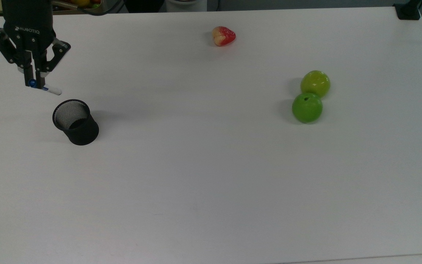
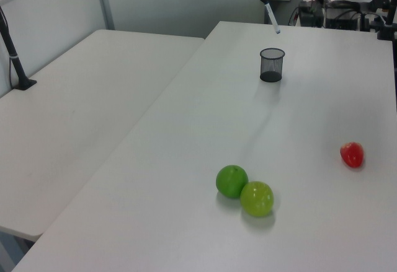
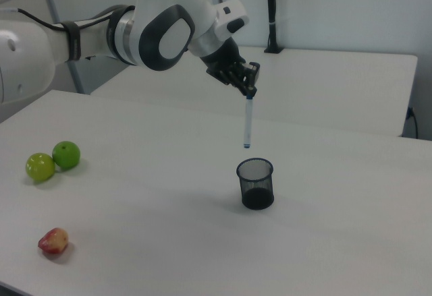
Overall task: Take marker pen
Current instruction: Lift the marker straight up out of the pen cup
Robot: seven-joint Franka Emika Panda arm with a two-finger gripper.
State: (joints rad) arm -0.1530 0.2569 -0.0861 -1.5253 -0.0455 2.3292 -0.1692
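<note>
Gripper (image 1: 34, 81): fingers pinched on the upper end of the marker pen (image 3: 248, 123), which hangs nearly upright in the air, its lower tip just above the rim of the black mesh cup (image 3: 256, 183) and clear of it. Cup: upright on the white table (image 1: 211, 165). Also on the table, well apart from the cup: two green apples (image 1: 310, 96) touching each other, one red-and-yellow fruit (image 1: 224, 36).
</note>
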